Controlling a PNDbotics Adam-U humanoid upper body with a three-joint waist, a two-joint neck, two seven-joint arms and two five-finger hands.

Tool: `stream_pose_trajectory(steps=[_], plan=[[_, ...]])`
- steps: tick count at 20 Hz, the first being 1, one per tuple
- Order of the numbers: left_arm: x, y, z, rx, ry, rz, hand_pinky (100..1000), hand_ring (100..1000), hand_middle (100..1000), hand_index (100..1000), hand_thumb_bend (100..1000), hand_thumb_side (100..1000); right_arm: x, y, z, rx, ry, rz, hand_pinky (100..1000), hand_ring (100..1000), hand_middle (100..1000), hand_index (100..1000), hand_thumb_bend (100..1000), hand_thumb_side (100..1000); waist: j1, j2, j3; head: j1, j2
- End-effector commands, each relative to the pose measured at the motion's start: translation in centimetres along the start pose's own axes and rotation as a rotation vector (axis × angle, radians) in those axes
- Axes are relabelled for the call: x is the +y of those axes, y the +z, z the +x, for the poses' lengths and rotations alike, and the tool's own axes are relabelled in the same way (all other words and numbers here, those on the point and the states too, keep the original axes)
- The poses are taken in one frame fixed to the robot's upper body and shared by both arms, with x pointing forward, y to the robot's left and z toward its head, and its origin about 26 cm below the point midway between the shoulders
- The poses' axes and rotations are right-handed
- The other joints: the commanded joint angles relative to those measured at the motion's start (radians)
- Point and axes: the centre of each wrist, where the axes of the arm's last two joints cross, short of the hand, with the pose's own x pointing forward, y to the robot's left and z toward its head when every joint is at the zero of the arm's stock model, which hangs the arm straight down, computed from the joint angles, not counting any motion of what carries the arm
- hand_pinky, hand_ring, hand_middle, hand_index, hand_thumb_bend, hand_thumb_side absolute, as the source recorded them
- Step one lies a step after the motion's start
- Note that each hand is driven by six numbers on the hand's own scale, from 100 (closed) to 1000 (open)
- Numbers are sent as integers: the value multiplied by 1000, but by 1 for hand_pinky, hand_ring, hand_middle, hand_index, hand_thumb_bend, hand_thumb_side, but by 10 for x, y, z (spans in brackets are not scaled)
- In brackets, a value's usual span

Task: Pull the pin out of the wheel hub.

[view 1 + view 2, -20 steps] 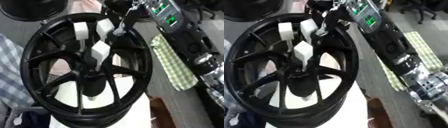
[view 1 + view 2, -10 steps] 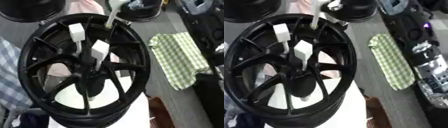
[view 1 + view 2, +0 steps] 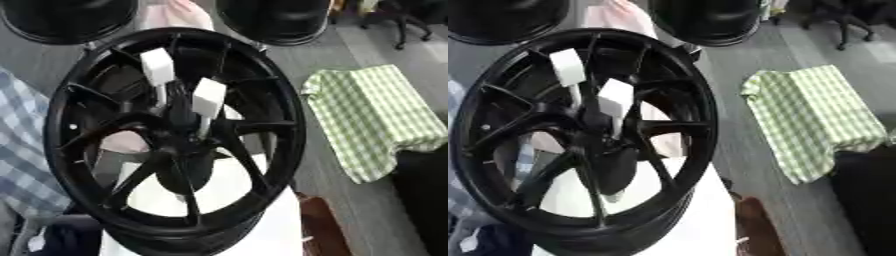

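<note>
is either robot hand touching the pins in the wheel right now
No: neither hand shows in either view, and the two white-headed pins stand untouched in the black wheel.

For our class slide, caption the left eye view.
Two white-headed pins stand in the black wheel's hub; green checked cloth beside; no hands visible.

Head stereo pair — looking down, sharing wheel hub (image 3: pixel 175 135)

Two white-headed pins (image 3: pixel 208 98) stand in the black wheel hub (image 3: pixel 179 142).
</note>
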Motion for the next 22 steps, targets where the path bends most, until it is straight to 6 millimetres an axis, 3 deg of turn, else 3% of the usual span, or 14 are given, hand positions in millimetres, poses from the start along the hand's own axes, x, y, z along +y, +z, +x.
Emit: stream_pose_trajectory(steps=[1, 8, 11, 12, 13, 14, 16, 22], plan=[[12, -5, 13, -43, -26, 22, 623, 566, 420, 702, 100, 773, -20, 29, -1, 4, 36, -162, 563, 543, 247, 502, 406, 100, 6, -13, -7, 20, 1], [16, -4, 13, -58, -21, 46, 623, 566, 419, 701, 100, 762, 39, 99, -78, 228, 39, -340, 594, 582, 311, 527, 416, 100, 26, -8, -18, 49, 1], [16, -4, 12, -58, -19, 49, 622, 566, 419, 701, 100, 761, 68, 124, -100, 327, 105, -359, 658, 678, 474, 668, 479, 100, 31, -8, -18, 56, 1], [16, -4, 12, -58, -19, 49, 622, 566, 419, 701, 100, 759, 75, 130, -106, 352, 137, -355, 680, 713, 542, 713, 603, 100, 32, -8, -18, 58, 1], [16, -4, 12, -57, -19, 50, 622, 566, 419, 701, 100, 762, 82, 136, -111, 372, 164, -347, 704, 752, 622, 753, 576, 200, 33, -8, -18, 60, 1], [16, -4, 11, -56, -18, 50, 622, 566, 419, 701, 100, 762, 89, 140, -116, 390, 187, -337, 727, 792, 711, 808, 635, 249, 35, -7, -18, 61, 1], [16, -4, 11, -55, -18, 49, 622, 566, 419, 701, 100, 763, 98, 148, -125, 423, 216, -326, 760, 849, 812, 879, 683, 294, 37, -6, -17, 63, 1], [17, -4, 10, -54, -21, 51, 622, 567, 418, 701, 100, 762, 104, 160, -138, 490, 254, -388, 763, 866, 854, 921, 682, 369, 41, -3, -22, 84, 1]])
